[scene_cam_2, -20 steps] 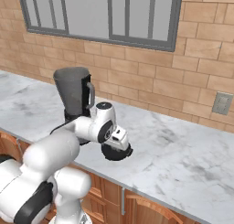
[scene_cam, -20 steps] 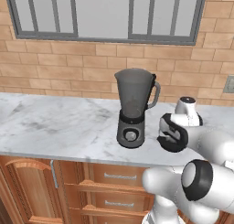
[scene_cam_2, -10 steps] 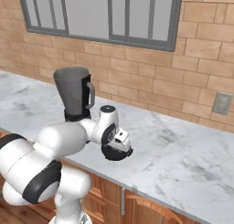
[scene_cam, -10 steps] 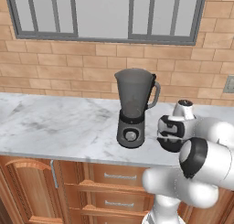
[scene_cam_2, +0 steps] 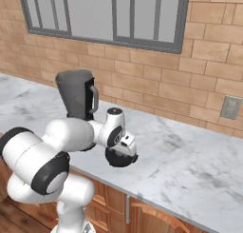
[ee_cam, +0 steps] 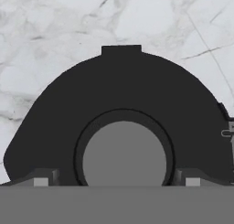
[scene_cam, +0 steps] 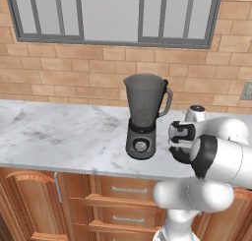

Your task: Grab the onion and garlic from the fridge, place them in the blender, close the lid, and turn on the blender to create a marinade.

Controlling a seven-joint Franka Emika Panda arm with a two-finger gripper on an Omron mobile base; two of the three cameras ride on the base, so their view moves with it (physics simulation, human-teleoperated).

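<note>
My fingers (ee_cam: 117,181) stand wide apart directly over the black lid (ee_cam: 119,95), one tip either side of its grey knob (ee_cam: 124,154). The lid lies flat on the marble surface (ee_cam: 55,31), beside the blender (scene_cam: 143,116).

marble counter (scene_cam: 59,136), brick wall (scene_cam: 74,73), window (scene_cam: 108,14), wooden drawers (scene_cam: 118,195), wall socket (scene_cam_2: 230,114)

Even, bright, slightly soft rendering
</note>
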